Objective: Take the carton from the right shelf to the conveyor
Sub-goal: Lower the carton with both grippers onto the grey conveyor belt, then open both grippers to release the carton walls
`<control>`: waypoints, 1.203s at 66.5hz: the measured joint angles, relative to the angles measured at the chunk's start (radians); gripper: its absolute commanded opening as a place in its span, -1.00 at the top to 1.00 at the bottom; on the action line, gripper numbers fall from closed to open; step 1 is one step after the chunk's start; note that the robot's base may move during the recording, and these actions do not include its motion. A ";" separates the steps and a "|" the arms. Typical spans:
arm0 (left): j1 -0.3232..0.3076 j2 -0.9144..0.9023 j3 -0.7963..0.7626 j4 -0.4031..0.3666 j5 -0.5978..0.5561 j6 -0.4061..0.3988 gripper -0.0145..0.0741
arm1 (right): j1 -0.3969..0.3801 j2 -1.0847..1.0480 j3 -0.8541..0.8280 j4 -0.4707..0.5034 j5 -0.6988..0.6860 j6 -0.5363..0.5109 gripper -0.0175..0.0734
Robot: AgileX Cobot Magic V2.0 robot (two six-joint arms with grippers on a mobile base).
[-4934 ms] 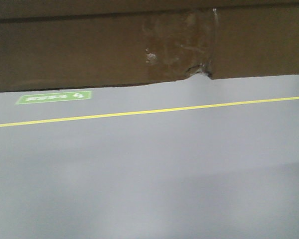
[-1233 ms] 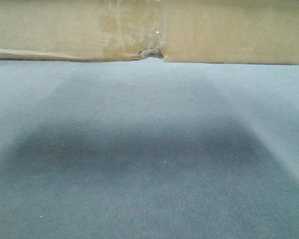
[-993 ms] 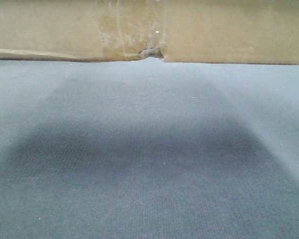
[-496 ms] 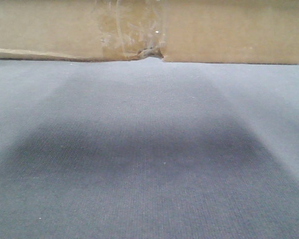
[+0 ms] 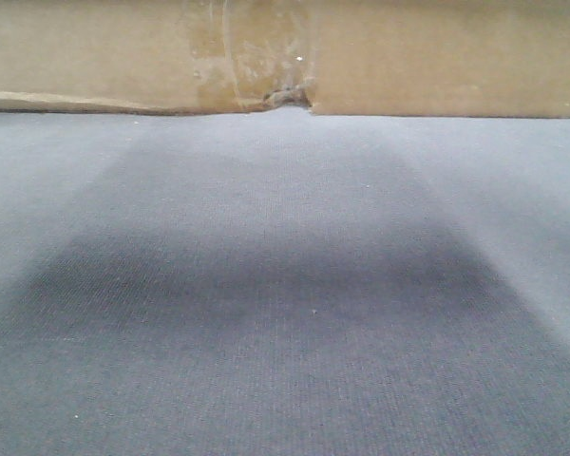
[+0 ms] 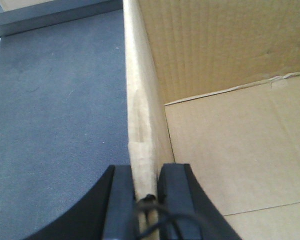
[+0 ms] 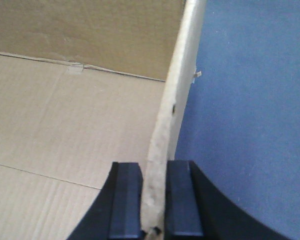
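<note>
Nearly done: carton (image 5: 437, 57) held above the conveyor (image 5: 285, 285), both walls gripped.
My left fingers (image 6: 121, 205) clamp its left wall, with belt just outside them; my right fingers (image 7: 182, 200) clamp the right wall. Lowering the carton and letting go seem all that remains.

The left gripper (image 6: 147, 167) shows two matte black fingers (image 6: 121, 200) — flat on the inner faces, squared at the tips, flaring outward in smooth curves toward the base. A thin black cable (image 6: 149, 202) loops between them. The right gripper (image 7: 152, 164) has the same black, curved-backed pair.
</note>
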 measured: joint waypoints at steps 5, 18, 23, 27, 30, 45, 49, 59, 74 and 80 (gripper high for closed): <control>0.000 0.000 0.000 0.002 0.000 0.000 0.71 | 0.000 0.000 0.000 0.000 -0.007 0.000 0.76; 0.035 0.002 0.000 -0.056 -0.037 0.000 0.71 | 0.000 0.009 0.000 0.000 -0.009 0.000 0.76; 0.097 0.012 0.000 -0.134 -0.085 0.003 0.71 | 0.000 0.034 0.000 0.000 -0.024 0.000 0.76; 0.153 0.029 0.000 -0.202 -0.115 0.024 0.71 | 0.000 0.062 0.000 0.000 -0.039 0.000 0.76; 0.190 0.043 0.000 -0.244 -0.137 0.056 0.71 | 0.000 0.083 0.000 0.000 -0.050 0.000 0.76; 0.286 0.154 0.004 -0.324 -0.183 0.125 0.71 | 0.000 0.231 0.000 0.000 -0.116 0.000 0.76; 0.291 0.180 0.013 -0.322 -0.200 0.127 0.71 | -0.002 0.270 0.001 0.000 -0.139 0.000 0.76; 0.297 0.240 0.053 -0.310 -0.247 0.130 0.71 | -0.008 0.357 0.001 -0.018 -0.177 0.000 0.76; 0.302 0.298 0.102 -0.299 -0.330 0.130 0.60 | -0.010 0.425 0.003 -0.054 -0.210 -0.002 0.74; 0.305 0.303 0.122 -0.296 -0.367 0.130 0.28 | -0.012 0.432 0.003 -0.061 -0.225 -0.002 0.49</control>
